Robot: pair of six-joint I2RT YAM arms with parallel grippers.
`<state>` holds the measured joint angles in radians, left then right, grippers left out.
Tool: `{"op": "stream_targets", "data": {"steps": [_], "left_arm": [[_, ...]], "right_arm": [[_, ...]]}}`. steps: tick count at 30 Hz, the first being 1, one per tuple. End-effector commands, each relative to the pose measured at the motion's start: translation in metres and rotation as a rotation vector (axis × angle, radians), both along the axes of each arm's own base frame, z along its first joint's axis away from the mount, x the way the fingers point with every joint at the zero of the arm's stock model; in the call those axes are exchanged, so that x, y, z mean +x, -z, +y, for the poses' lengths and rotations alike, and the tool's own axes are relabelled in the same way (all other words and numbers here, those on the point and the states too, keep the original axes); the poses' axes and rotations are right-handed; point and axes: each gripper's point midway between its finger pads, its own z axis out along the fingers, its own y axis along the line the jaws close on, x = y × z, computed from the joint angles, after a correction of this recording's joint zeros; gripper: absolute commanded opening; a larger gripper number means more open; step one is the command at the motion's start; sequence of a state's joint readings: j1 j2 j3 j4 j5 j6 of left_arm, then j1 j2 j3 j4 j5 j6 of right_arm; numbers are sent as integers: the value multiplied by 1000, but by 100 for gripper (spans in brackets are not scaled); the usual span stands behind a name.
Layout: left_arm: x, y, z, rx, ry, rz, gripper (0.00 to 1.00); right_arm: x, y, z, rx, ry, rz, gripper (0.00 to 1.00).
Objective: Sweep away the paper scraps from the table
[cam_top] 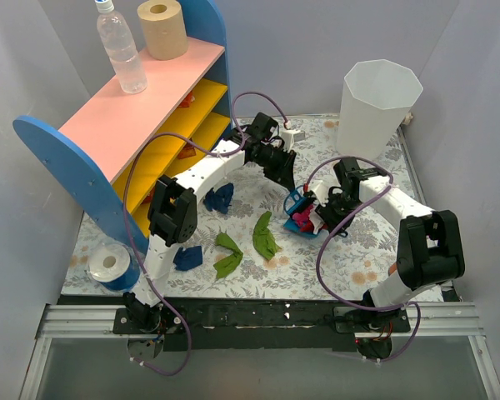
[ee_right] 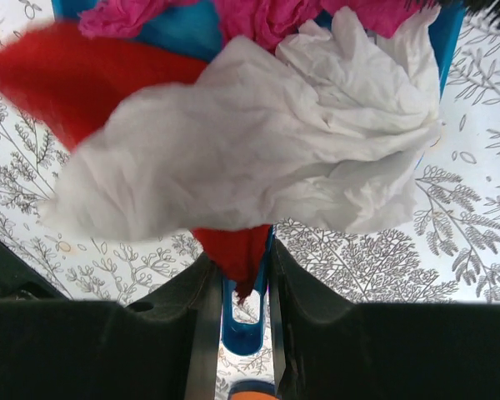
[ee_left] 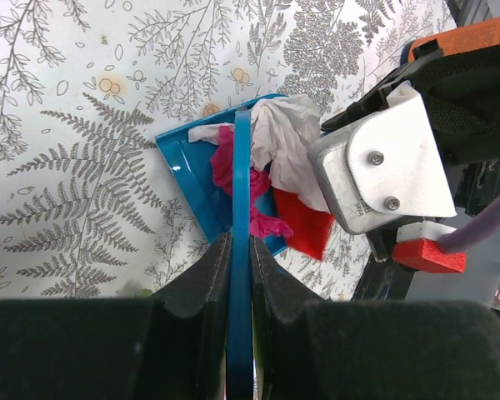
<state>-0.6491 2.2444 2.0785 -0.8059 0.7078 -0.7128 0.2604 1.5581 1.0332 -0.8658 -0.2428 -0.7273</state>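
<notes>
Left end effector [ee_left: 240, 250] clamps brush [ee_left: 242, 167]; right end effector [ee_right: 243, 268] clamps dustpan [ee_left: 183, 167] handle. Desk [cam_top: 362, 246]: two green scraps [cam_top: 265, 236], two navy scraps [cam_top: 219, 197]. In dustpan: white scrap [ee_left: 292, 142], red scrap [ee_left: 304, 221], magenta scrap [ee_left: 223, 162].

Soft, even overhead light is falling on the table [cam_top: 371, 250], casting only faint shadows there and deeper shade inside the shelf [cam_top: 150, 104]. The white bin [cam_top: 375, 104] is glowing bright, nearly washing out. At the left wrist, the table's leaf print is reading sharp while the black fingers [ee_left: 192, 292] and the thin blue strip [ee_left: 240, 333] they pinch are going soft. At the right wrist, the white scrap [ee_right: 258, 150] and red scrap [ee_right: 58, 75] are blurring near the lens.
</notes>
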Motion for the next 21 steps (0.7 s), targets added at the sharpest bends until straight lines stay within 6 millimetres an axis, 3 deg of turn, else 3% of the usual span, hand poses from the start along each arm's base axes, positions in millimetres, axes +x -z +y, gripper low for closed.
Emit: {"op": "stream_targets", "data": {"steps": [1, 8, 16, 21], "left_arm": [[8, -77, 5, -84, -19, -175, 0], [8, -100, 11, -89, -28, -224, 0], [8, -100, 18, -63, -52, -244, 0], [8, -123, 21, -88, -57, -300, 0]], "right_arm": [[23, -18, 16, 81, -7, -107, 1], [27, -16, 20, 108, 4, -144, 1], [35, -34, 28, 152, 19, -184, 1], [35, -41, 31, 174, 31, -197, 1]]}}
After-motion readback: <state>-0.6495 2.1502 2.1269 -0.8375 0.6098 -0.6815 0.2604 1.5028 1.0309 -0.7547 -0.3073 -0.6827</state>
